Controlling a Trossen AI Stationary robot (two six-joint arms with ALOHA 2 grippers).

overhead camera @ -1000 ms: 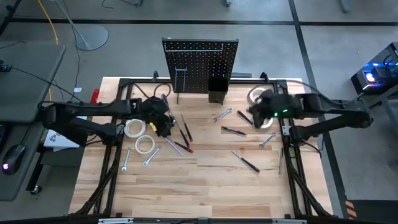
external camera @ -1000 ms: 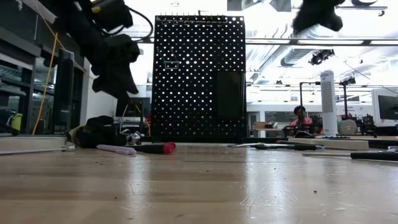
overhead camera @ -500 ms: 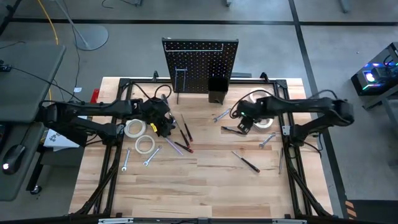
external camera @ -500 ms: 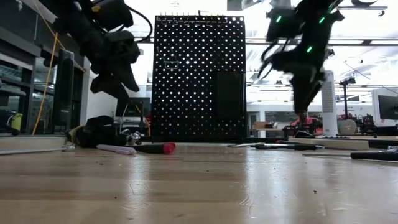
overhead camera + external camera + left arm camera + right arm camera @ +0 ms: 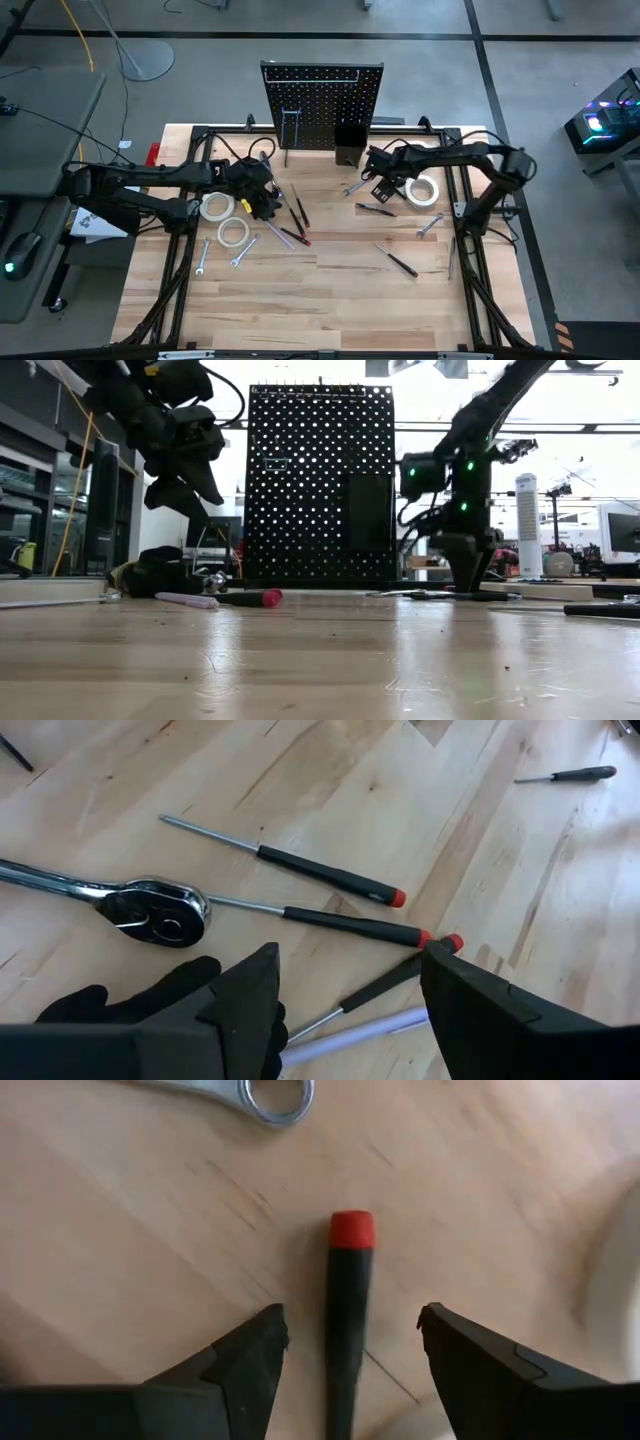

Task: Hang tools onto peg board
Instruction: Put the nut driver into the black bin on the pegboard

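The right gripper (image 5: 350, 1342) is spread open over a red-capped screwdriver (image 5: 347, 1315), at 4 o'clock from the peg board (image 5: 322, 105). The left gripper (image 5: 345, 995) is held open above screwdrivers (image 5: 330, 875) at 7 o'clock.

I'm seeing the screwdriver (image 5: 346, 1330) running off the frame edge between the right gripper's fingers (image 5: 245, 1370); beside its red cap, a wrench (image 5: 240, 1092) is getting cropped too.
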